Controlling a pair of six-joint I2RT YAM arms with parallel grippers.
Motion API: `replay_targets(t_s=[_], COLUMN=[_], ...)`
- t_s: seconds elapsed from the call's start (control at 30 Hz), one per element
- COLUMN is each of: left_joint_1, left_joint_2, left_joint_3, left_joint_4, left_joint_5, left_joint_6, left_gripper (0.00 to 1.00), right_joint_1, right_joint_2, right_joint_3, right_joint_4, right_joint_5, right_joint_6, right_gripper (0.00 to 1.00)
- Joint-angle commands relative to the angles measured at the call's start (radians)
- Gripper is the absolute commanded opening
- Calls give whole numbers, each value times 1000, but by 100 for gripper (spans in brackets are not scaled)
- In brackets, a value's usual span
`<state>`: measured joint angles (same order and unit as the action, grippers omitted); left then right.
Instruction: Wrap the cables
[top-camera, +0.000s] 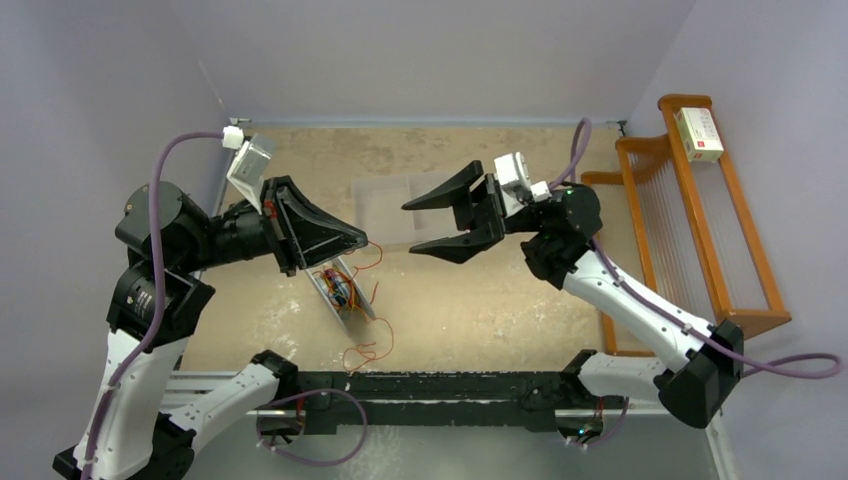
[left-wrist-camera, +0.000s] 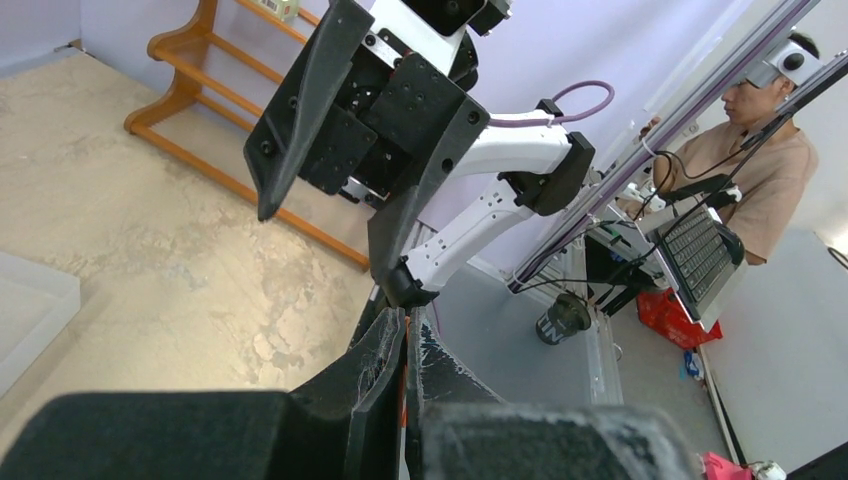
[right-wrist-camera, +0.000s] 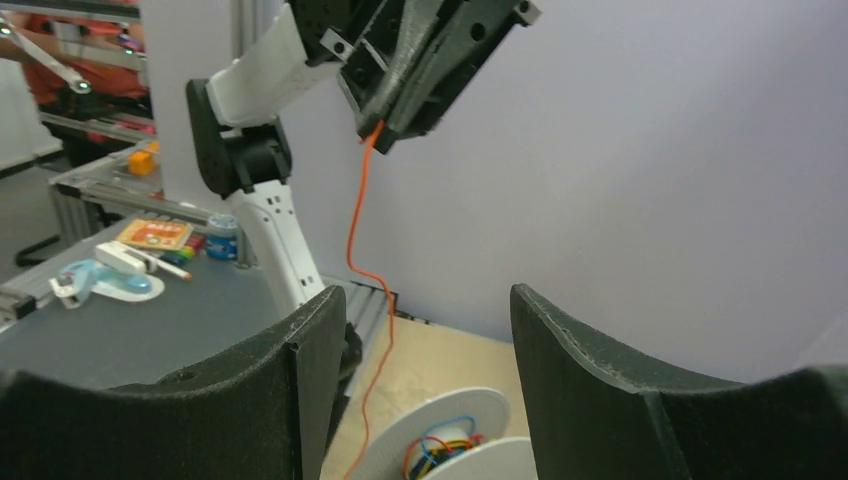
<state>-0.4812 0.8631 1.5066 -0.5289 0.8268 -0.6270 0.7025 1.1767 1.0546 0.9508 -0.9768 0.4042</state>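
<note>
A thin red-orange cable hangs from my left gripper, which is shut on its upper end; a sliver of the orange cable shows between the closed jaws. The cable runs down to a white double-disc spool lying tilted on the table, with coloured wires wound on its core. More loose cable curls on the table near the front edge. My right gripper is open and empty. It hovers just right of the left gripper's tip, facing it, with the spool down to the left of its jaws.
A wooden rack stands along the right wall with a small white and red box on top. A clear shallow tray lies behind the grippers. A black rail runs along the near edge.
</note>
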Motion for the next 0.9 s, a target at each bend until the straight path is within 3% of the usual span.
replay_targets(t_s=[0.0, 0.3, 0.87], left_joint_1=[-5, -5, -5], left_joint_2=[0, 15, 16], left_joint_3=[4, 29, 50], left_joint_4=[37, -31, -32], left_joint_5=[-4, -28, -28], left_joint_6=[26, 94, 96], left_gripper=[0, 0, 0], right_joint_1=[75, 157, 196], right_joint_2=[29, 92, 124], right_joint_3=[80, 147, 134], right_joint_4=[34, 15, -13], right_joint_5=[51, 88, 90], right_joint_6=[18, 49, 67], right_gripper=[63, 57, 40])
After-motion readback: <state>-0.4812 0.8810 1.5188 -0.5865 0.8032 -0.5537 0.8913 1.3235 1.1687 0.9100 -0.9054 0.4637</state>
